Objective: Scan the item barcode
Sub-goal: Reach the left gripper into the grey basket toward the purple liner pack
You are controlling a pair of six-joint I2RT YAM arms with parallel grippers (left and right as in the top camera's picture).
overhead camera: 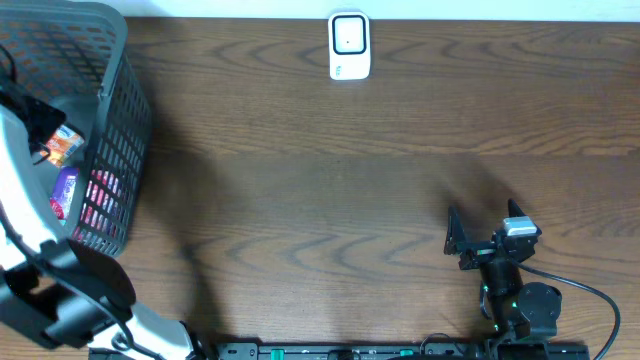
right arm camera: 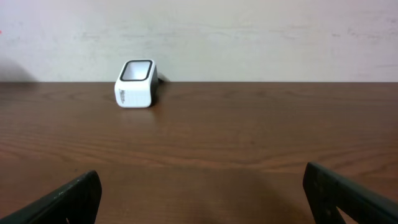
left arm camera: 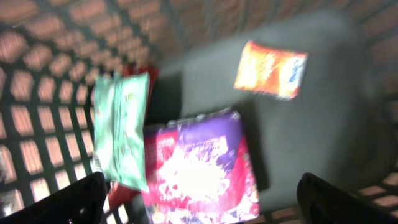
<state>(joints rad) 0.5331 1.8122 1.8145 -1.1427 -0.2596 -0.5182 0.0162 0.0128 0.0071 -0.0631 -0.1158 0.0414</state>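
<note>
Dark fingertips [left arm camera: 74, 202] of left gripper [left arm camera: 202, 199] at both lower corners of the left wrist view, spread wide, holding nothing. Just below: purple packet [left arm camera: 199, 168], glare across its front, print too blurred to read. Beside it on the left, pale green packet [left arm camera: 121, 134], overlapping a red packet [left arm camera: 148, 78]; further off, orange packet [left arm camera: 270, 70] flat on the grey floor. Lettering on all four too blurred to read. All inside grey mesh basket [overhead camera: 115, 120] at the left end of the table in the overhead view. Right gripper [right arm camera: 202, 186] likewise wide open and empty, low over the wood, well apart from the basket. Ahead of it and to the left, white scanner [right arm camera: 137, 84] with dark-rimmed window, faint mark on its side unreadable, near the table's far edge. Dark brown wood-grain table [overhead camera: 300, 180]; plain pale wall [right arm camera: 249, 37] behind.
</note>
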